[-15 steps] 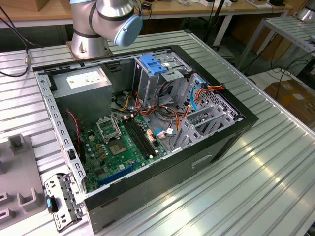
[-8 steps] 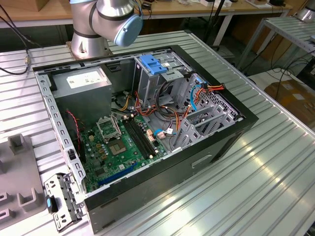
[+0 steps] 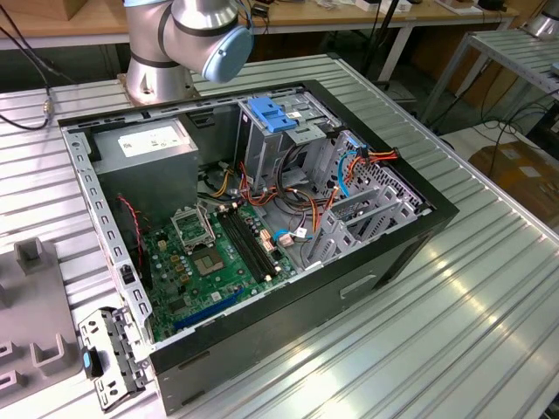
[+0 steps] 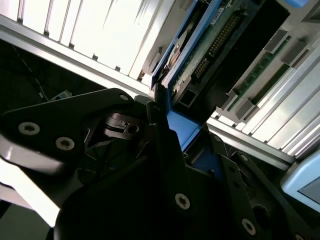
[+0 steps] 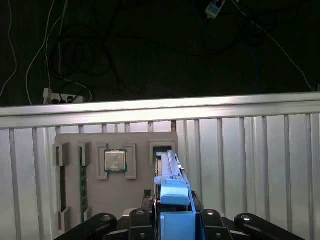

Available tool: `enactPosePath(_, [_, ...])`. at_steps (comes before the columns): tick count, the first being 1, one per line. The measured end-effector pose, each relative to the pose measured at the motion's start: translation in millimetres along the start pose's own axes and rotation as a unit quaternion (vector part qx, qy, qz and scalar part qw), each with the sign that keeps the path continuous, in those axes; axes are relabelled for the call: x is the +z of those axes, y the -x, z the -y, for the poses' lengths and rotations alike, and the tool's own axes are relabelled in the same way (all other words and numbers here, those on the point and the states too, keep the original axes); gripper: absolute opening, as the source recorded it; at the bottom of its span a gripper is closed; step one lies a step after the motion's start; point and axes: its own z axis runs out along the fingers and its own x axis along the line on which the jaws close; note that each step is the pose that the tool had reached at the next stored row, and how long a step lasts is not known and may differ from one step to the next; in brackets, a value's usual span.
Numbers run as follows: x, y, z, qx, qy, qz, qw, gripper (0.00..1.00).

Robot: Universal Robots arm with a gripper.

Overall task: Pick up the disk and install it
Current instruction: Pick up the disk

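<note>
first wrist view | hand (image 5: 172, 212) closed on disk (image 5: 174, 192), edge-on | grey tray (image 5: 117, 200) beyond

Your silver arm (image 3: 188, 22), with its pale blue joint cap, rises from its base at the exterior view's top edge. In both wrist views your black gripper (image 4: 159, 102) (image 5: 172, 220) clamps its fingers (image 4: 150, 120) on the blue-bracketed grey disk (image 4: 215, 40) (image 5: 172, 187), held edge-on.

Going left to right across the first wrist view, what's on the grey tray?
On the tray: memory stick → processor chip → disk, standing on edge.
</note>
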Motion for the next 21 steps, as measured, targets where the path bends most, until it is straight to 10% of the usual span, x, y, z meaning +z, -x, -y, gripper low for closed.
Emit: enactPosePath(21, [-36.8,0.0,0.2,0.000,0.0000,0.0000,1.00000,0.37])
